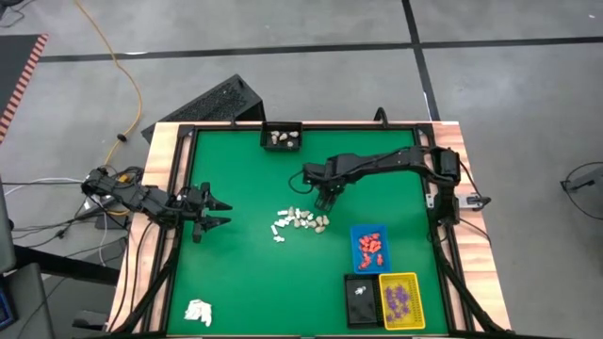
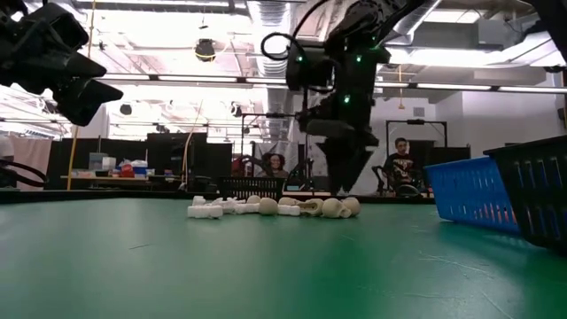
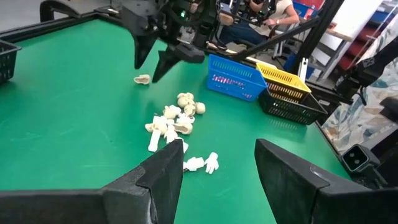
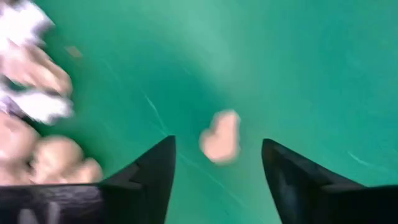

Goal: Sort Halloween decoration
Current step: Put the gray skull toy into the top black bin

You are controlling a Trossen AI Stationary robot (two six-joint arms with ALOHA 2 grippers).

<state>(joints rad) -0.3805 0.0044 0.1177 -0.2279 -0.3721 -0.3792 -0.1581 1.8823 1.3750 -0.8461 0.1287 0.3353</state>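
Green-topped bench (image 1: 245, 273) with wooden edges. A loose cluster of white and cream figurine pieces (image 1: 301, 222) lies near its middle. Beyond the cluster, at the far edge, sits a black tray (image 1: 282, 137) holding cream pieces. To the cluster's right lie a blue tray (image 1: 369, 248) of orange-red pieces, a yellow tray (image 1: 399, 300) of purple pieces, and a black bin (image 1: 360, 299). A white paper-like wad (image 1: 198, 312) lies at the near left corner.

- Two arms over green surface (image 1: 245, 273)
- Four trays: black tray (image 1: 282, 137) with cream pieces, blue tray (image 1: 368, 248), yellow tray (image 1: 399, 300), second black tray (image 1: 359, 300)
- One white paper wad (image 1: 198, 312)
- One loose cluster of cream and white pieces (image 1: 300, 222), uncountable
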